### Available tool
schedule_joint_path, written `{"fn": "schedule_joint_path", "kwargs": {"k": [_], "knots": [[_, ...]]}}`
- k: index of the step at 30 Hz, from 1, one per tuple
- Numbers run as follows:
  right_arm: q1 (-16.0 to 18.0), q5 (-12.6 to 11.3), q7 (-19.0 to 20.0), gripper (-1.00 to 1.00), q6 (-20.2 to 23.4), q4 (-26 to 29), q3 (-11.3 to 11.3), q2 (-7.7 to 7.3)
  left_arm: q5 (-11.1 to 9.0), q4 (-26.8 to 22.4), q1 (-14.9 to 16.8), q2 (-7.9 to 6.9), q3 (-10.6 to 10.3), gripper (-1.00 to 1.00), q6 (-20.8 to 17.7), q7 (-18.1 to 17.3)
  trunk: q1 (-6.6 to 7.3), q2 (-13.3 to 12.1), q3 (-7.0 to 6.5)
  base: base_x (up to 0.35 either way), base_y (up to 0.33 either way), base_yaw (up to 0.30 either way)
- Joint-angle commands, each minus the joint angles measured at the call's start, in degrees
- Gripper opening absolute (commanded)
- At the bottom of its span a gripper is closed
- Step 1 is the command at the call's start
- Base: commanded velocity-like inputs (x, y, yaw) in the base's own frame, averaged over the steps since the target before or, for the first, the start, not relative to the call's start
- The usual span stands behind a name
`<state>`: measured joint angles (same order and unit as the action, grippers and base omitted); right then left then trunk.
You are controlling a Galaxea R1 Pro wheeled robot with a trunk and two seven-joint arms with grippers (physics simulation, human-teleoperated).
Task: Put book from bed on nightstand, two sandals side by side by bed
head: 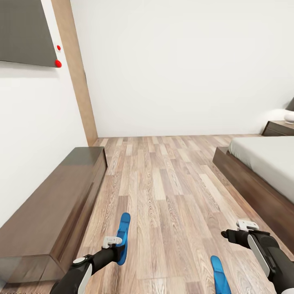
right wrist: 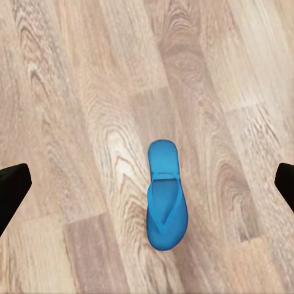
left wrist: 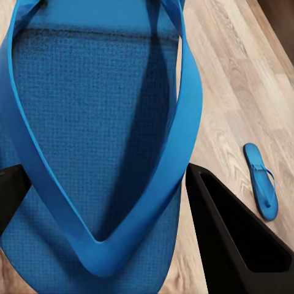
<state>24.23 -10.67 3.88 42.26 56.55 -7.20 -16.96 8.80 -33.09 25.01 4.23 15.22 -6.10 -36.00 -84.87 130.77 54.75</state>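
My left gripper (head: 118, 246) is shut on one bright blue sandal (head: 123, 237), holding it above the wooden floor. In the left wrist view that sandal (left wrist: 92, 122) sits between the dark fingers (left wrist: 236, 242). The other sandal (head: 219, 277) lies flat on the floor, under and slightly left of my right gripper (head: 230, 236). In the right wrist view it (right wrist: 164, 196) lies between the widely open fingertips (right wrist: 12, 193), well below them. The bed (head: 265, 163) runs along the right. A nightstand (head: 279, 128) stands beyond it. The book is out of view.
A long low dark-brown bench (head: 53, 204) stands against the left wall. A white lamp base (head: 289, 116) sits on the nightstand. Wooden floor (head: 163, 175) stretches between bench and bed up to the far white wall.
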Motion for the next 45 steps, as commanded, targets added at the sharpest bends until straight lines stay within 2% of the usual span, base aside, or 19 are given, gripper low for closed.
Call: {"fn": "schedule_joint_path", "kwargs": {"k": [1,24,31,37,45], "knots": [[0.0,0.0,0.3,1.0,0.3,0.1,-0.1,0.0,0.5,-0.1,0.0,0.09,0.5,-1.0,-0.4,-0.6,-0.21,0.4,0.24,0.0,0.0,0.0],[0.0,0.0,0.2,1.0,0.3,-0.1,-0.1,0.0,0.5,-0.1,0.0,0.07,0.5,-1.0,-0.4,-0.6,-5.27,9.7,4.37,0.0,0.0,0.0],[0.0,0.0,0.2,1.0,0.2,-2.0,-0.1,0.0,0.5,-0.1,0.0,0.07,0.5,-1.0,-0.4,-0.6,-6.8,12.5,5.63,0.0,0.0,0.0],[0.0,0.1,0.2,1.0,0.2,-2.3,-0.1,0.0,0.5,-0.1,0.0,0.07,0.5,-1.0,-0.4,-0.6,-6.96,12.6,6.95,0.0,0.0,0.0],[0.0,4.8,0.3,1.0,0.2,-2.4,-0.1,0.0,0.5,-0.1,0.0,0.07,0.5,-1.0,-0.4,-0.6,-7.16,12.7,8.73,0.0,0.0,0.0]]}}
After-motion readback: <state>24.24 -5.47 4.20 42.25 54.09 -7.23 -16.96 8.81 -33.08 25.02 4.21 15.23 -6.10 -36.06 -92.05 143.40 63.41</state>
